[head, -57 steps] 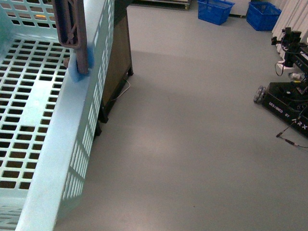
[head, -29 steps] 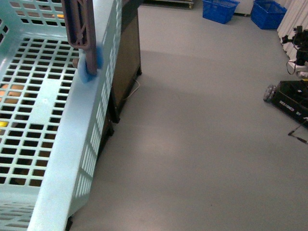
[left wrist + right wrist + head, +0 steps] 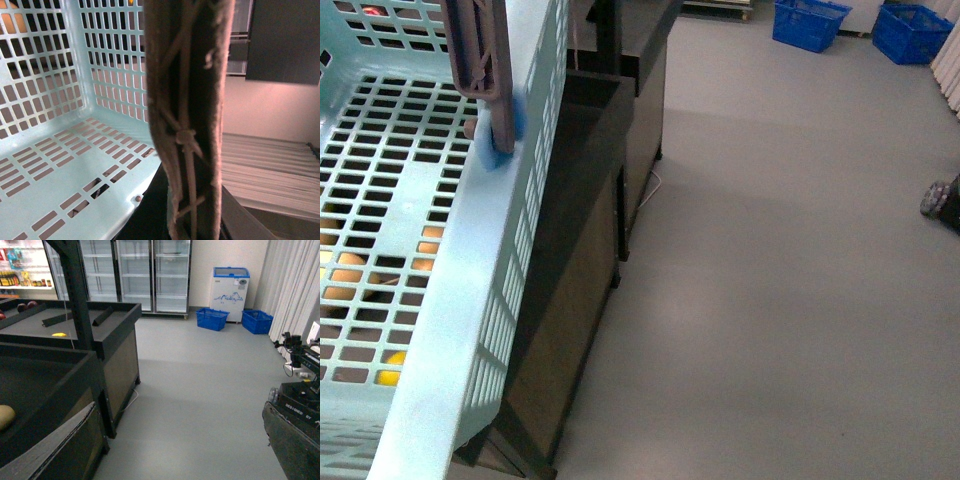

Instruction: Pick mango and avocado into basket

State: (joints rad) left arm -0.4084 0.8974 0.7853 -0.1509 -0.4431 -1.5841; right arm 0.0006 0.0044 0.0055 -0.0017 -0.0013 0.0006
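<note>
1. The basket (image 3: 450,300) hung at the robot's left, above a dark display stand (image 3: 590,250). Its slotted bottom looked bare in the left wrist view.
2. The left gripper (image 3: 195,220) appeared clenched on the brown-grey handle (image 3: 190,100), which ran straight between its jaws. The right gripper (image 3: 180,410) had its jaws spread wide with nothing between them.
3. The basket was probably light, stiff plastic that could swing on its folding handle, so the middle of the handle was the sensible hold.
4. Neither the mango nor the avocado could be made out for certain. A yellow patch (image 3: 388,376) seen through the slots might have been the mango.
5. Both fruits were likely smooth, somewhat slippery and easily bruised. Each seemed best taken across its narrow middle with a gentle squeeze, then lowered into the basket rather than dropped.
</note>
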